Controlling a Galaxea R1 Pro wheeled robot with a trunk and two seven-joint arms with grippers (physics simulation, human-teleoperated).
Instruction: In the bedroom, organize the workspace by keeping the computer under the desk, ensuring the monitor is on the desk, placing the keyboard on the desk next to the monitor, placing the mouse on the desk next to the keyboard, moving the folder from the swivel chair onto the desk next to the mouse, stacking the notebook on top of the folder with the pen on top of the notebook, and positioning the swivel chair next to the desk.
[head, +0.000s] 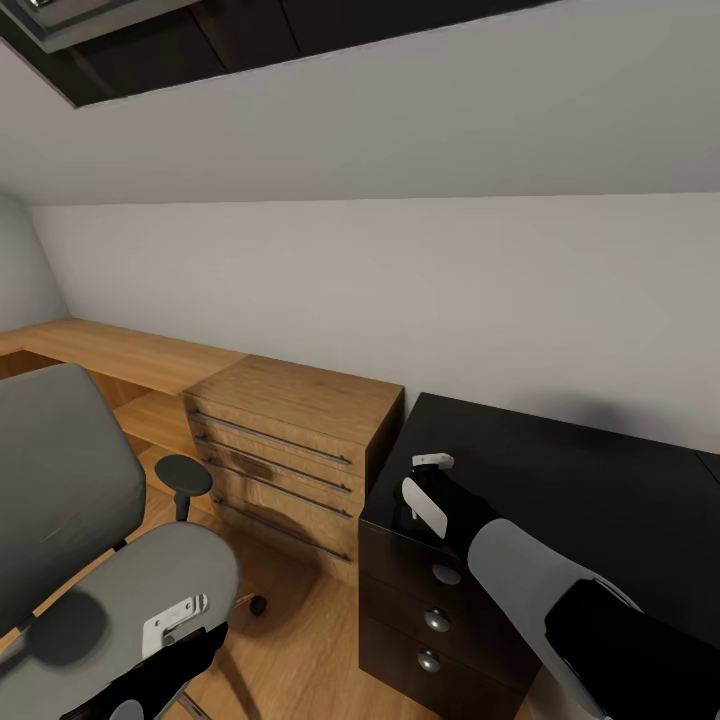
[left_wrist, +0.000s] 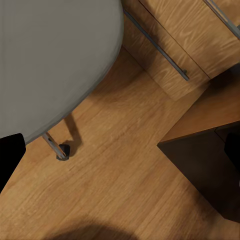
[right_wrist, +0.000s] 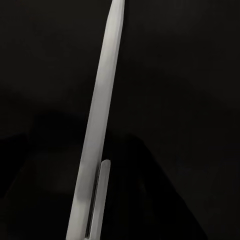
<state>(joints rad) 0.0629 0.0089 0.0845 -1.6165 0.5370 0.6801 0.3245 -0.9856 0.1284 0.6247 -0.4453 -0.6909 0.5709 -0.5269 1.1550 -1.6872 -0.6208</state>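
The grey swivel chair (head: 60, 480) stands at the left, its seat bare (left_wrist: 50, 60). My left gripper (head: 190, 640) hangs open beside the seat's front edge, above the oak floor (left_wrist: 125, 145). The black desk (head: 560, 480) fills the lower right, and its visible top carries only a pen. My right gripper (head: 428, 475) hovers over the desk's near left corner. The white pen (right_wrist: 102, 115) runs lengthwise close to the right wrist camera against the black desk top (right_wrist: 190, 100), not held. The black fingers are lost against the dark top.
A low oak drawer cabinet (head: 290, 430) stands between chair and desk, with a long oak counter (head: 110, 350) behind the chair. Dark desk drawers with silver knobs (head: 437, 620) face me. A chair caster (left_wrist: 62, 150) rests on the plank floor. The sloped ceiling hangs low over the wall.
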